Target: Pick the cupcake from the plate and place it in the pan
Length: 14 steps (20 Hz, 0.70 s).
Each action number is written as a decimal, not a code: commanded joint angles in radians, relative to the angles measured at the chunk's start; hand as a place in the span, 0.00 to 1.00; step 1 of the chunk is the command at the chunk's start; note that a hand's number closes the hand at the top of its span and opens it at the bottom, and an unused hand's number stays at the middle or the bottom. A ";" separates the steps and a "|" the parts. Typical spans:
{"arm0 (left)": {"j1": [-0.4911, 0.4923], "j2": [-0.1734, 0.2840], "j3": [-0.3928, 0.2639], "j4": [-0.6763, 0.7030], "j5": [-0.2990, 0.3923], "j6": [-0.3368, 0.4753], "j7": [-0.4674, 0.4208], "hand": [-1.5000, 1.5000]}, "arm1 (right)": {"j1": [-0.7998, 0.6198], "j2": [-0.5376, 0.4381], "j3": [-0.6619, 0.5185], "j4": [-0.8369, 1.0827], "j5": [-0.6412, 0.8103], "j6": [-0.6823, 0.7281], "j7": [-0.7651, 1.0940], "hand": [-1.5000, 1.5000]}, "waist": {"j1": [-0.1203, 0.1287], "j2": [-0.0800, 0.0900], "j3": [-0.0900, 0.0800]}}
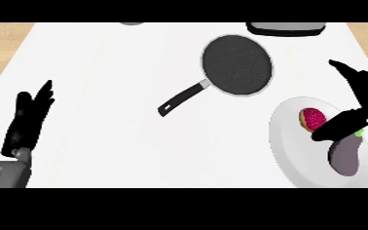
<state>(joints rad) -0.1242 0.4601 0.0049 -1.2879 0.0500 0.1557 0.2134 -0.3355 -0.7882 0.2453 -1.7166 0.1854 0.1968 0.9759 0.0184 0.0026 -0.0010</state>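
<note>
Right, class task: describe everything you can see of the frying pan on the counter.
The round dark frying pan has a speckled black inside, a thin pale metal rim and a black handle with a hole near its end, pointing toward the lower left. It lies flat on the white counter, empty, apart from the white plate. Nothing touches it.

You're looking at a pink-topped cupcake (311, 119) sitting on the white plate (291, 141) at four o'clock — the dark, empty pan (237, 66) is lying at one o'clock, handle pointing toward seven.
</note>
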 commanded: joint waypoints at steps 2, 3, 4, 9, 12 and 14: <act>0.014 0.030 0.044 -0.072 0.016 -0.047 0.072 0.50 | 0.025 0.074 0.018 0.024 0.077 0.039 0.019 0.00 | -0.013 -0.004 0.001; 0.073 -0.015 0.039 -0.039 -0.007 -0.020 -0.027 0.50 | 0.007 0.077 0.015 0.005 0.085 0.067 0.056 0.00 | -0.013 -0.003 0.001; -0.010 0.001 0.034 -0.041 -0.016 -0.016 0.068 0.50 | 0.022 0.093 0.041 0.060 0.140 0.027 0.022 0.00 | -0.014 -0.002 0.001; -0.072 -0.038 0.029 0.003 -0.057 -0.006 0.086 0.50 | 0.038 0.093 -0.016 0.105 0.157 0.098 -0.034 0.00 | -0.019 -0.003 0.001; 0.008 -0.036 0.053 -0.005 -0.053 -0.047 0.005 0.50 | -0.010 0.181 0.013 0.144 0.219 0.106 -0.002 0.00 | -0.012 -0.003 0.001; -0.015 -0.008 0.091 -0.007 -0.037 -0.067 0.033 0.50 | 0.033 0.192 0.018 0.118 0.231 0.122 -0.004 0.00 | -0.016 -0.003 0.001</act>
<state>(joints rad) -0.1389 0.4306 0.0584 -1.2850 0.0042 0.1252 0.2365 -0.3039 -0.6479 0.2557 -1.5989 0.3746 0.2737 0.9375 0.0036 0.0001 -0.0001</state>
